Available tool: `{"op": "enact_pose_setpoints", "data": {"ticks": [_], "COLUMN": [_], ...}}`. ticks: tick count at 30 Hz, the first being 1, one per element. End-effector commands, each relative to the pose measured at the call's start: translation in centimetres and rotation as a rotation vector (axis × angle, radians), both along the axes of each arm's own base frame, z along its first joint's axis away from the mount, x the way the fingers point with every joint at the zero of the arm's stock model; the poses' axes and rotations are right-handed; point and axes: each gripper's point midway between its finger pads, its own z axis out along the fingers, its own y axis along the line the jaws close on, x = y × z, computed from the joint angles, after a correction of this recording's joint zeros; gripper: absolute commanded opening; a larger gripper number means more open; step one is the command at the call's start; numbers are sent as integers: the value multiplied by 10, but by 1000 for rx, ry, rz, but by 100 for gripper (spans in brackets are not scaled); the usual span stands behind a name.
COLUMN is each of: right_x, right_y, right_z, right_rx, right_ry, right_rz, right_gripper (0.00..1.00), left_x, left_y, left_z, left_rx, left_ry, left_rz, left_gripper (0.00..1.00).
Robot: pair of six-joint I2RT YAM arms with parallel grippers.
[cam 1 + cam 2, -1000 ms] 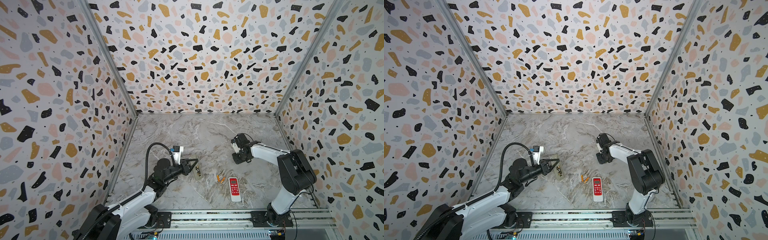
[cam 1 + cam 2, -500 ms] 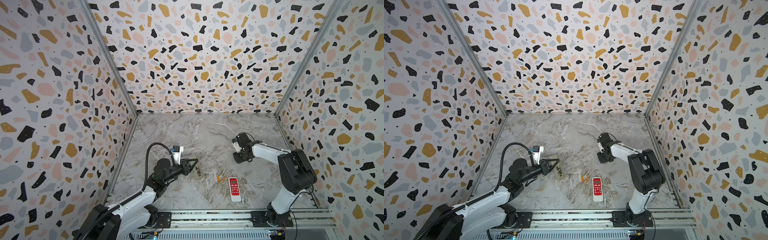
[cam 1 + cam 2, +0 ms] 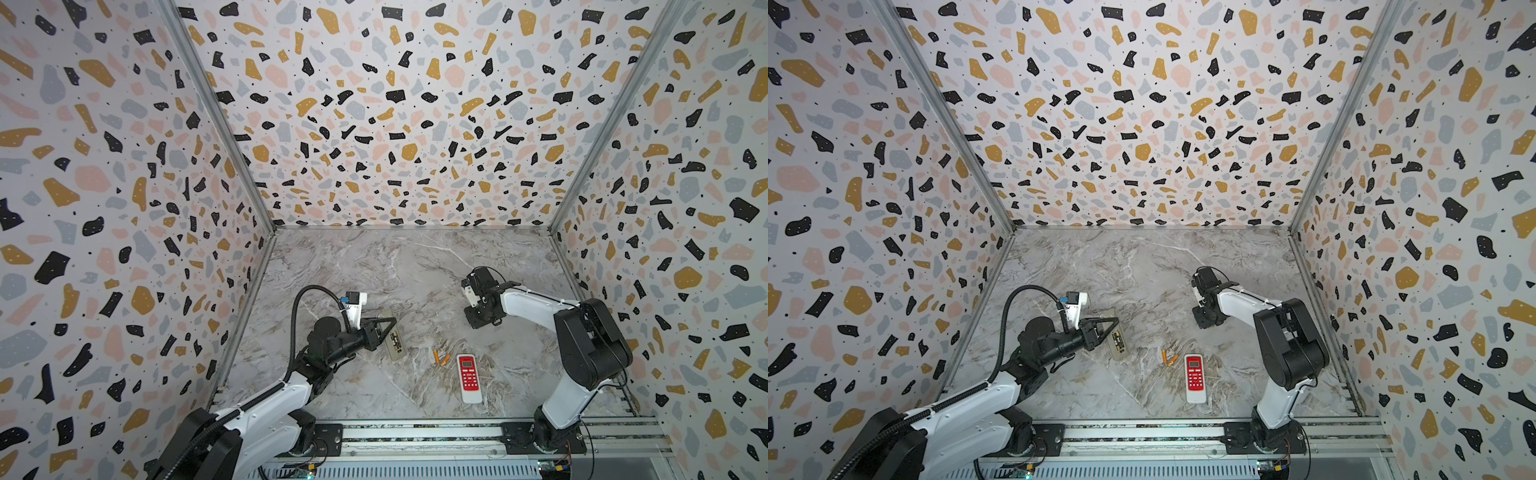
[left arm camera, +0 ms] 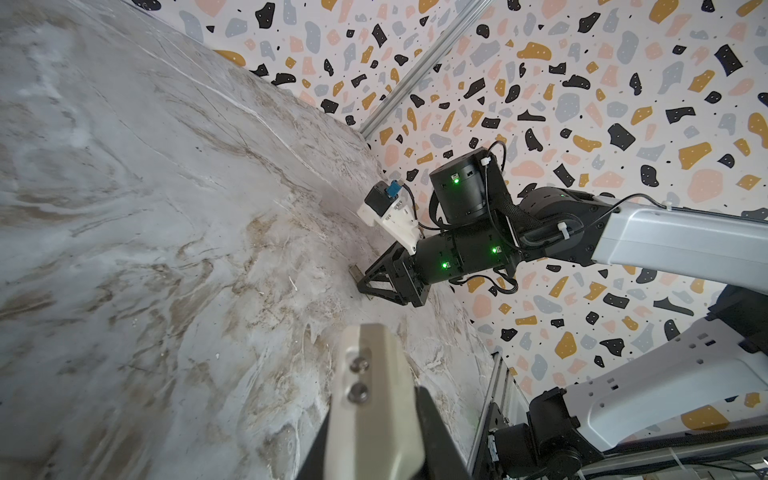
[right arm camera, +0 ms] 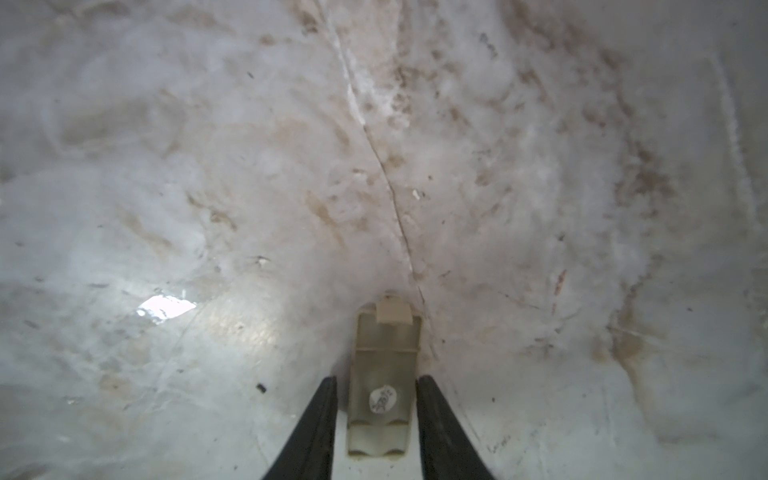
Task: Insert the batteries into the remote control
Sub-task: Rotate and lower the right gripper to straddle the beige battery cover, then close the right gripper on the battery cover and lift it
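Your left gripper (image 3: 384, 332) clenched on grey remote (image 3: 395, 341); orange batteries (image 3: 440, 357) near. Right gripper (image 5: 376, 415) straddles battery cover (image 5: 384, 374), grip unclear; sticker writing unreadable.

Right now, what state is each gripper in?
Left gripper: closed on the beige remote with open battery bay.
Right gripper: fingers flank the beige plastic battery cover; grip cannot be told.

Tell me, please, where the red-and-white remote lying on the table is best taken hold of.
Grip the red-and-white remote across its narrow width, on the two long side edges near mid-length, coming straight down. It lies flat and buttons-up on the table, so only those edges offer opposed faces. The orange batteries lie close beside its far end.
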Motion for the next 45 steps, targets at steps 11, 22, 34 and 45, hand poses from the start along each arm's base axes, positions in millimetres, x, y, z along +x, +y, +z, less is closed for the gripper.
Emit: {"op": "enact_pose_setpoints", "data": {"ticks": [11,22,34,45], "right_x": [0,0,-6,-7], "right_y": [1,2,-7,-12], "right_z": [9,7,-8,-13], "right_rx": [4,-2,19,25], "right_ry": [-4,-1,54,72], "right_rz": [-2,2,-14,-17], "right_gripper": [29,30,29,17], "left_x": [1,1,1,0], "left_y": [-1,-1,-1,0], "left_z": [18,17,18,20], "left_rx": [-33,-34,-34,-36], "left_ry": [-87,-82,-87,-94], "left_rz": [-11,-12,-12,-9], "left_gripper": [0,0,0,0]}}
